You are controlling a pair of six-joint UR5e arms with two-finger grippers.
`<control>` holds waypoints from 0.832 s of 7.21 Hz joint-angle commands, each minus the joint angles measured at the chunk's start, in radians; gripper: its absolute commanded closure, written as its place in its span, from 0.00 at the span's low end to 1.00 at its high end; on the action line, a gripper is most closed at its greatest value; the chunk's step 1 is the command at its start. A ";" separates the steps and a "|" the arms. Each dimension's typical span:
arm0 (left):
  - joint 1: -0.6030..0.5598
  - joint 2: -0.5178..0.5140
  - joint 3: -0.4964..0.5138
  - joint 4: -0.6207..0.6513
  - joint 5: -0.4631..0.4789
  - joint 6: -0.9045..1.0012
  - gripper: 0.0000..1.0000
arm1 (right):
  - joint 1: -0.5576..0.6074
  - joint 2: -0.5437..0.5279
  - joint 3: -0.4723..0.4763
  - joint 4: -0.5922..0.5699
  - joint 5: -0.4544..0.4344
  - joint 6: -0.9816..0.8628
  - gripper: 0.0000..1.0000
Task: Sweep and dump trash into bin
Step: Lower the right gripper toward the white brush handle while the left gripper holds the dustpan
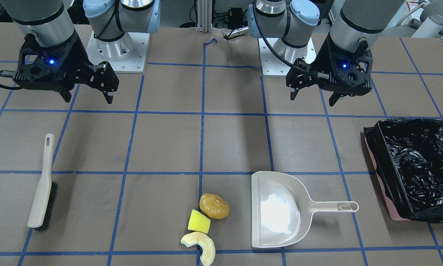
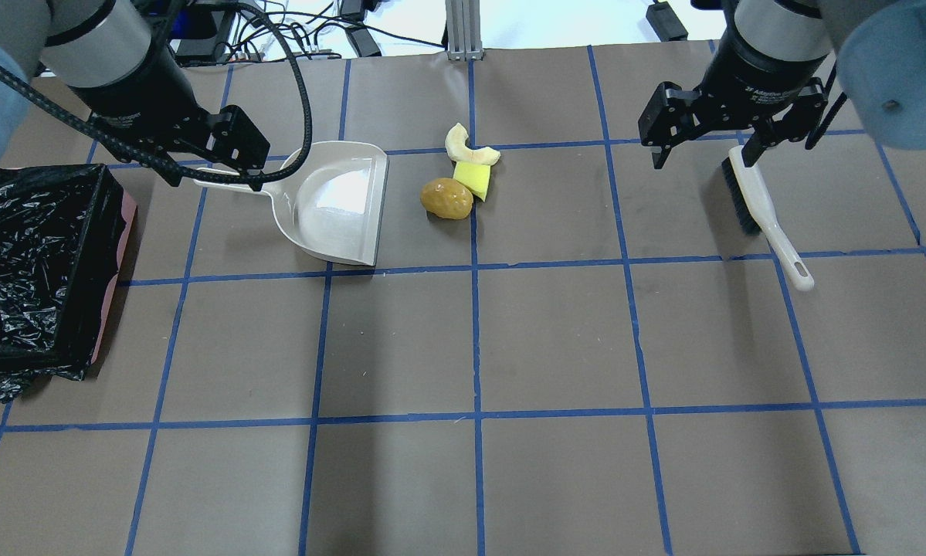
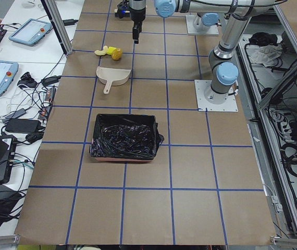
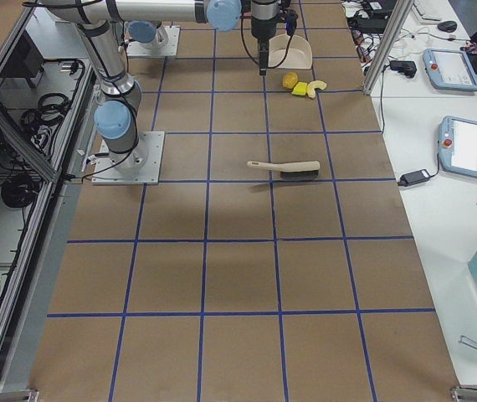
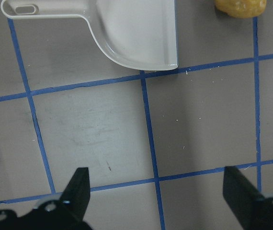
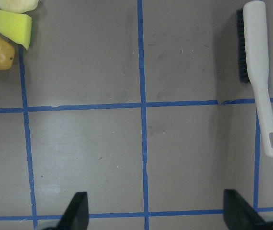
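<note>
Hidden/cut off: in the overhead view the left arm (image 2: 161, 116) covers part of the dustpan (image 1: 276, 192) handle, and the right arm (image 2: 771, 54) overlaps the end of the brush (image 1: 42, 188) head. The front view clips the crescent slice (image 1: 203, 245) at its bottom edge. My left wrist view catches only a sliver of the potato lump (image 1: 214, 206) and of the bin (image 1: 413, 166). I can't make out anything inside the bin, just crinkled black bag.

Left jaws: spread wide, gripping nothing, hanging above the table (image 1: 169, 147) on the robot's side of the dustpan. Right jaws: same, spread wide and empty, above the table near the brush.

Count:
- 3 trash pieces: potato lump, yellow wedge (image 1: 199, 221) and crescent slice. They are bunched together near the operators' edge, just beside the dustpan's open mouth.
- 1 dustpan.
- 1 brush, lying flat toward the table's right end.
- 1 bin, toward the left end.
</note>
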 commanded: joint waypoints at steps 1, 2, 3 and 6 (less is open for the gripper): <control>-0.001 -0.026 -0.007 0.022 -0.001 0.005 0.00 | -0.001 0.000 0.000 0.000 -0.001 0.000 0.00; 0.001 -0.057 -0.007 0.050 0.002 0.040 0.00 | -0.001 0.000 -0.002 0.000 -0.004 -0.001 0.00; 0.002 -0.086 -0.005 0.099 0.003 0.057 0.00 | 0.001 0.001 0.000 0.000 0.002 0.006 0.00; 0.002 -0.105 0.008 0.164 0.002 0.187 0.00 | -0.002 0.014 -0.003 -0.006 0.011 -0.009 0.00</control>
